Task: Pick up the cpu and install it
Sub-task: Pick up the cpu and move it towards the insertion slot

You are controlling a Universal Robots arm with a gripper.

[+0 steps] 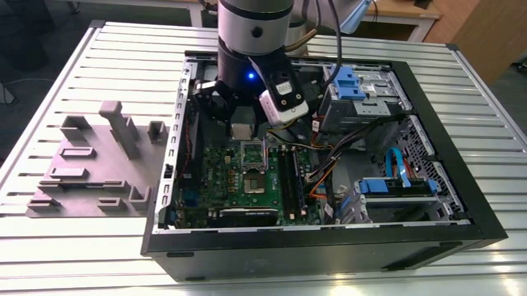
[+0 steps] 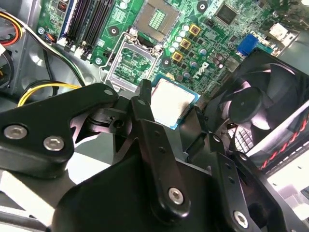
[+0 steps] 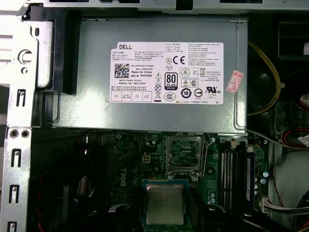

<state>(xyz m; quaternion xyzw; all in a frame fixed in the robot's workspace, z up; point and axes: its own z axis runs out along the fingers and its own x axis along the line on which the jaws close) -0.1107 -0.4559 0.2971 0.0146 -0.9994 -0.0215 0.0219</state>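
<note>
The cpu (image 2: pixel 171 101) is a small silvery square with a pale rim, and my gripper (image 2: pixel 171 105) is shut on it, one black finger on each side. In the exterior view the cpu (image 1: pixel 241 131) hangs under the gripper (image 1: pixel 241 127) a short way above the green motherboard (image 1: pixel 218 185) inside the open computer case. The empty socket (image 3: pixel 184 152) lies on the board with its metal frame (image 2: pixel 157 17) swung open. In the first wrist view the cpu (image 3: pixel 165 205) is apart from the socket, with some board between them.
A grey power supply box (image 3: pixel 159 72) with a white label sits beside the socket. A black fan (image 2: pixel 260 101), memory slots (image 2: pixel 89 21) and yellow cables (image 2: pixel 43 89) are close by. Blue drive cages (image 1: pixel 354 83) fill the case's other side. A grey fixture plate (image 1: pixel 91 166) lies outside.
</note>
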